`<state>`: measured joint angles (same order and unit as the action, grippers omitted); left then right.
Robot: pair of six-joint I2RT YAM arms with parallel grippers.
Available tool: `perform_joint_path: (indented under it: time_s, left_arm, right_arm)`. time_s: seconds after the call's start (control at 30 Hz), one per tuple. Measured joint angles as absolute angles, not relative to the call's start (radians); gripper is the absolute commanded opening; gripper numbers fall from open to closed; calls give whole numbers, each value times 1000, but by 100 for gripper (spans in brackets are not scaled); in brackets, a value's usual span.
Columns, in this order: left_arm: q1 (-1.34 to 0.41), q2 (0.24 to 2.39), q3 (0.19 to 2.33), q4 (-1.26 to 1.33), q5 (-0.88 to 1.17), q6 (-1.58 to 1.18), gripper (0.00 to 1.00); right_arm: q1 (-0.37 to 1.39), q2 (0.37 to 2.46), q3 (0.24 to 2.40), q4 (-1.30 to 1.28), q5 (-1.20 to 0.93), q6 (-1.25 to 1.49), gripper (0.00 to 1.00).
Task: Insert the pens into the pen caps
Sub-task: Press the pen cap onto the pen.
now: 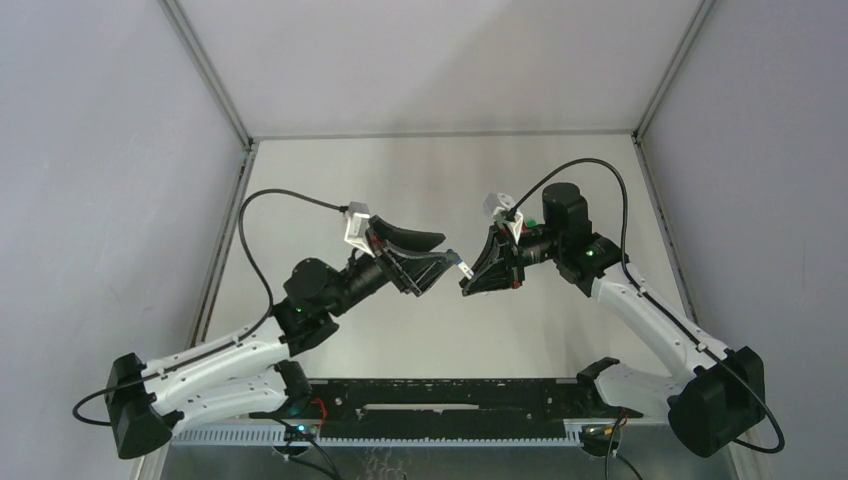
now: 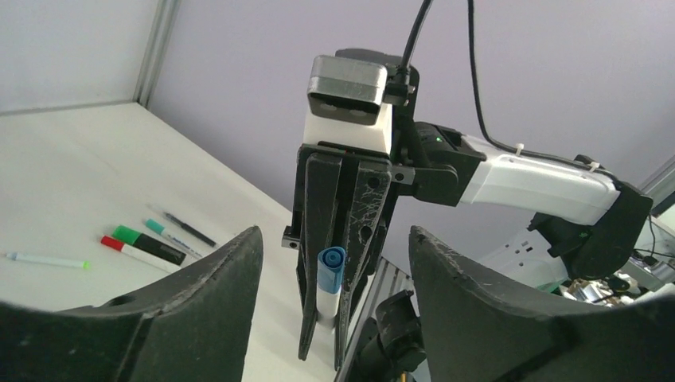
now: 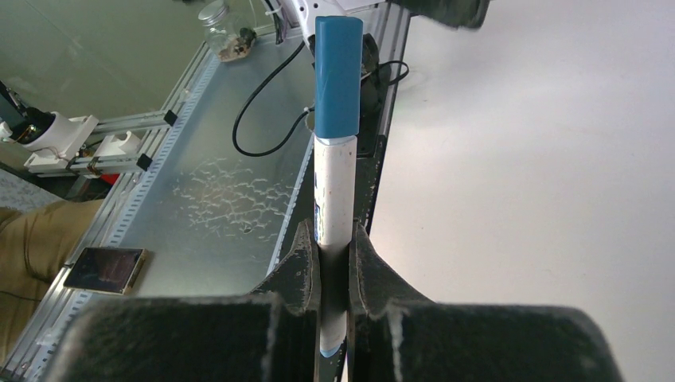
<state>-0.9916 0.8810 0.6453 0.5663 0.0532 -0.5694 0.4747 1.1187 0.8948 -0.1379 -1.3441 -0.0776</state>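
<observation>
While right gripper [image 3: 334, 248] clamped the white pen [image 3: 333, 191], blue cap [image 3: 337, 76] looked seated; left gripper [image 2: 334, 232] was closing around the cap, still empty. Other pens [image 2: 147, 245] lay on table [image 2: 64, 175], capping unclear.

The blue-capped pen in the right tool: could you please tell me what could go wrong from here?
The open left tool sits close to the blue cap; a sideways retreat could knock it. The right tool pinches the pen far from the cap, so a bump could tilt it.

A pale grey table [image 1: 420, 180] sits inside plain lavender-grey walls [image 1: 100, 150], with aluminium posts [image 1: 205, 70] running up the back corners, evenly lit.
</observation>
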Motion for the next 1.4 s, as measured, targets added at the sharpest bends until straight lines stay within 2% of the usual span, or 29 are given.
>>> perform_joint_path:
  time_s: [0.2, 0.4, 0.6, 0.8, 0.93, 1.17, 1.4]
  left_arm:
    - [-992, 936, 673, 538, 76, -579, 51]
    - [-992, 949, 678, 523, 86, -580, 46]
    - [-992, 949, 678, 516, 86, -580, 35]
    - [-992, 949, 680, 515, 96, -587, 14]
    - [-992, 955, 683, 518, 110, -588, 3]
    - [-987, 961, 683, 513, 97, -604, 0]
    - [-1018, 976, 688, 435, -35, -631, 0]
  right_arm:
    - [475, 1119, 895, -138, -1344, -77, 0]
    - [475, 1119, 895, -138, -1344, -77, 0]
    - [476, 1119, 895, -138, -1344, -77, 0]
    - [478, 1119, 895, -139, -1339, -77, 0]
    - [478, 1119, 895, -140, -1335, -77, 0]
    - [477, 1118, 895, -150, -1301, -85, 0]
    - [477, 1104, 895, -248, -1160, -150, 0]
